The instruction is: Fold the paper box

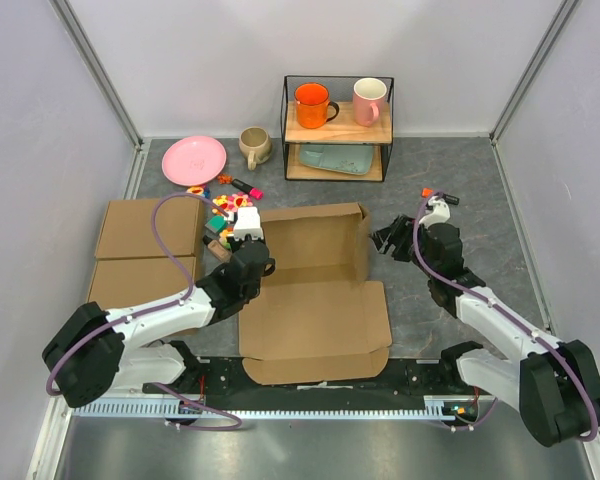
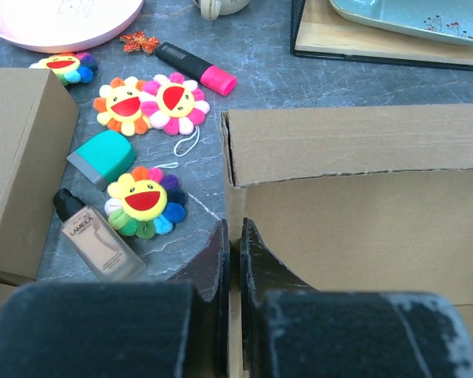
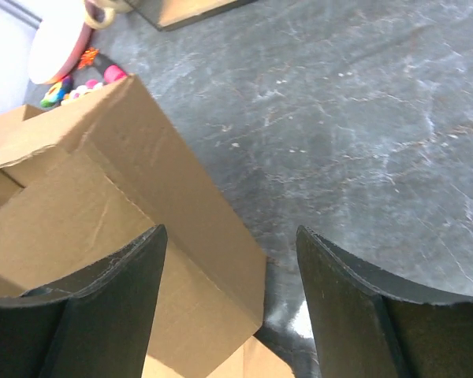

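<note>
The paper box (image 1: 315, 310) lies in the middle of the table as a brown cardboard sheet, with its back wall and right wall standing up. My left gripper (image 1: 262, 264) is at the box's left edge. In the left wrist view its jaws (image 2: 235, 236) are shut on the thin upright left flap of the box (image 2: 363, 213). My right gripper (image 1: 385, 240) is open beside the raised right wall. In the right wrist view it (image 3: 230, 236) is outside the box, with one finger in front of that wall's outer face and the other over the table.
Two flat ready-made boxes (image 1: 145, 250) lie at the left. Flower toys (image 2: 146, 197), a foundation bottle (image 2: 94, 236), a teal block (image 2: 102, 156) and a pink marker (image 2: 197, 68) lie left of the box. A pink plate (image 1: 193, 159), a beige mug (image 1: 253, 146) and a wire shelf (image 1: 338, 128) with mugs stand at the back.
</note>
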`<state>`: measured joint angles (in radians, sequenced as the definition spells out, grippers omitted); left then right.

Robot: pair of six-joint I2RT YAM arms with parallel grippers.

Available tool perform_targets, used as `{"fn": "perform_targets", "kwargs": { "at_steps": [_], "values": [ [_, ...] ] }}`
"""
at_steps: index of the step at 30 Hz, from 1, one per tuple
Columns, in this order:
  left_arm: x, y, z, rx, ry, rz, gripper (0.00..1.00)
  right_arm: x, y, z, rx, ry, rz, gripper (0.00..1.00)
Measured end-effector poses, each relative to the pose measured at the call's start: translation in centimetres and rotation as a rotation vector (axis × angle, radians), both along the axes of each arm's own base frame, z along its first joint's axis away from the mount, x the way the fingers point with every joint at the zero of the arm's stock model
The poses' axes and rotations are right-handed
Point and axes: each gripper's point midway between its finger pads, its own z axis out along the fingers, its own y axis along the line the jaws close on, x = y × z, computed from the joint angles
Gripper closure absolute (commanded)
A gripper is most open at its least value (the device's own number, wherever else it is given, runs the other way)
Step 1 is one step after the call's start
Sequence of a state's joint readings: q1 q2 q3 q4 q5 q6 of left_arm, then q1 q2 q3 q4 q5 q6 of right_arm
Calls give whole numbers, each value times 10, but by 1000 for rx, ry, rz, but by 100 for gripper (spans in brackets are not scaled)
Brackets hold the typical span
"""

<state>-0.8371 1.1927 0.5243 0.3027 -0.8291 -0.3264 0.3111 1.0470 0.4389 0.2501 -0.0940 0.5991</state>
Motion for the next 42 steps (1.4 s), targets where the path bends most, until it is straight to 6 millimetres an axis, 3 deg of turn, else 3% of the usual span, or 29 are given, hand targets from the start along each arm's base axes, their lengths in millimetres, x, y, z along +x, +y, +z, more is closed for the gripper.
{"fn": "perform_targets", "kwargs": {
  "at_steps": [3,12,18,25,30,34,40,41,42],
  "values": [
    [0,0,0,0,0,-1,98,0,11,6,11,-32,47,23],
    [-1,-1,0,0,0,-4,98,-9,56,-2,-63,-41,200,20],
    [-1,-2,0,1,-1,-8,98,9,68,5,-150,-78,184,22],
    [-4,-7,0,0,0,-23,98,42,64,6,-262,-95,99,50],
    [-4,-8,0,-1,-1,-27,98,49,59,-1,-338,-99,59,66],
    [-4,-8,0,-2,-2,-28,98,52,55,-4,-401,-107,26,100],
    [-4,-9,0,-4,-2,-31,98,55,54,-5,-537,-121,-17,97],
    [-4,-9,0,-4,-2,-31,98,55,54,-5,-549,-123,-26,88],
    [-4,-9,0,-4,-2,-31,98,54,53,-5,-560,-124,-36,72]
  ]
}}
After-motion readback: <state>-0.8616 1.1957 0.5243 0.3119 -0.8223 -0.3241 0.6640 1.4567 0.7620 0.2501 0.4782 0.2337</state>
